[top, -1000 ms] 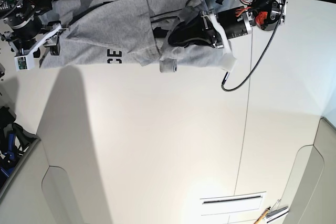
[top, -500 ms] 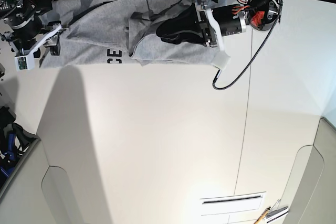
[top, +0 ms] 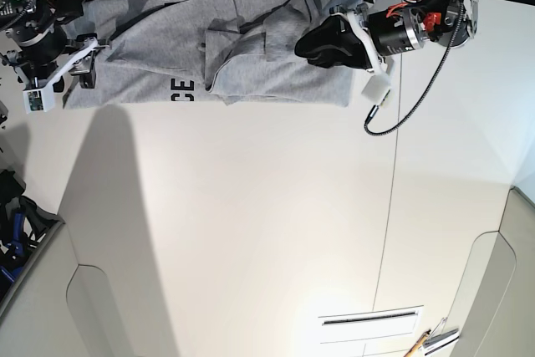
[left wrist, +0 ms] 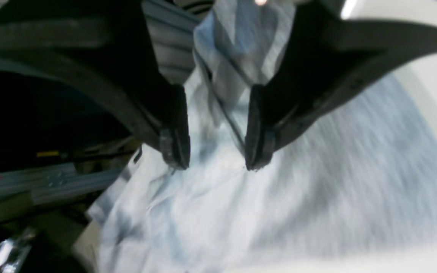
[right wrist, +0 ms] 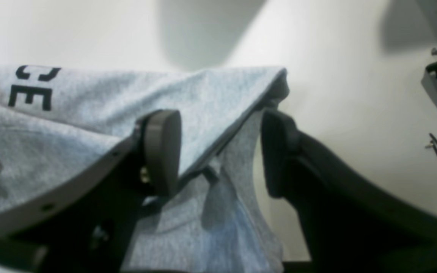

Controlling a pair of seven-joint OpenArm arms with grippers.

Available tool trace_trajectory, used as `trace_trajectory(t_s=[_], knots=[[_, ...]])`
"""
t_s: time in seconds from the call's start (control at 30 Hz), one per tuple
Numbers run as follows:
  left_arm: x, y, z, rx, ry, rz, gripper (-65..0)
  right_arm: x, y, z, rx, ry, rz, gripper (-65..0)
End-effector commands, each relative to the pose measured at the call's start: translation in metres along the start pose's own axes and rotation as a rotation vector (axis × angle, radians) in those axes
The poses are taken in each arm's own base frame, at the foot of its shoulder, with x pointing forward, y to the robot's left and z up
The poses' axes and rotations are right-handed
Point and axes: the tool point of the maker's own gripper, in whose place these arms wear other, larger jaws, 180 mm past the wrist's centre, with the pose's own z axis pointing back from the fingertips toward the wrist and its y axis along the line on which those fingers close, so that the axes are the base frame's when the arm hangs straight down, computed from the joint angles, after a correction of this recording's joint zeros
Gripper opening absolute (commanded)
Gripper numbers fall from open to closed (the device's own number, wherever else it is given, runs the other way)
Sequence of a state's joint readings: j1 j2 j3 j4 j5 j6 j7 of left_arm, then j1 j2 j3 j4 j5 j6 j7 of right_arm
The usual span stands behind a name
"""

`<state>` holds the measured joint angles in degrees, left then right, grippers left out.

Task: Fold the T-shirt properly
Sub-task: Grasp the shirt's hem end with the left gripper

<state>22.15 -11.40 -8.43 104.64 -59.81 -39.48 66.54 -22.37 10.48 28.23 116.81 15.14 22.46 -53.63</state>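
Observation:
The light grey T-shirt lies along the table's far edge, with black letters "CE" on its near side and its right part folded inward. My left gripper hovers over the shirt's right part. In the left wrist view its fingers stand apart with blurred cloth under them, so the left gripper is open. My right gripper sits at the shirt's left edge. In the right wrist view the right gripper is open, and the shirt's hem runs between its fingers.
A black cable and a white block hang from the left arm over the table. A seam runs down the white table. Dark tools lie at the left edge. A slotted plate is near the front.
My left gripper swept left over the shirt with a fold of cloth, then drew back right. The shirt's right side now lies folded and flatter. The right arm has not moved.

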Motion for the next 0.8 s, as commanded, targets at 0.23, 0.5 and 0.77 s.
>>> trace_trajectory(t_s=[0.23,0.5,0.77], knots=[[0.003,0.008,0.003,0.055,-0.004,-0.051,-37.4,0.010,-0.003,0.003,-0.009,-0.040,0.008,-31.6],[0.004,-0.013,0.003,-0.057,-0.011,0.004,-37.4,0.010,-0.003,0.003,-0.009,-0.040,0.008,-31.6],[-0.009,-0.061,-0.015,-0.253,0.046,0.022,-37.5,0.010,-0.003,0.003,-0.009,-0.041,0.008,-31.6]])
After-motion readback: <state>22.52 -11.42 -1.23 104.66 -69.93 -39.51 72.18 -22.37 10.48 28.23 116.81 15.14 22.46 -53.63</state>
